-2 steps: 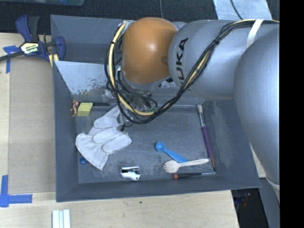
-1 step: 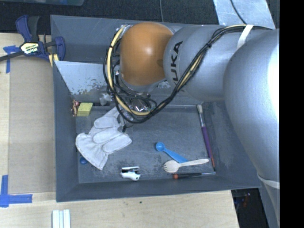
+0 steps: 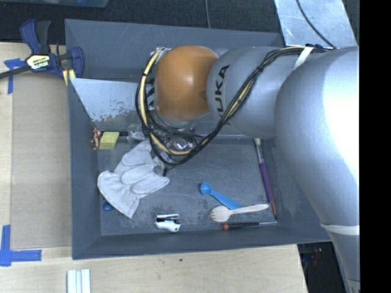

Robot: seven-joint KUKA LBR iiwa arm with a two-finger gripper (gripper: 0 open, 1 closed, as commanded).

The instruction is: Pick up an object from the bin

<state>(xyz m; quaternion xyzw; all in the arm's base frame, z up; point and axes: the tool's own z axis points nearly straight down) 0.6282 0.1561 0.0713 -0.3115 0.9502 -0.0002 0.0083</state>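
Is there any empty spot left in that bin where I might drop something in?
Yes: the bin floor between the white glove and the purple pen, above the blue spoon, is bare. A smaller gap lies between glove and spoon. Crowded: the near right corner, with spoon, pale fork and dark pen.

Cannot see the upper end of the white glove [image 3: 131, 179], tucked beneath the wrist cables [image 3: 157, 140]. Can make out just a sliver of a blue thing [image 3: 107, 207] under the glove's lower edge (towards the front-left corner). Cannot identify the small white-and-black thing [image 3: 167, 222] by the bin's [image 3: 85, 237] front wall: too small. Cannot follow the purple pen's [image 3: 266, 185] far end, covered by the arm [image 3: 305, 115] at the right wall.
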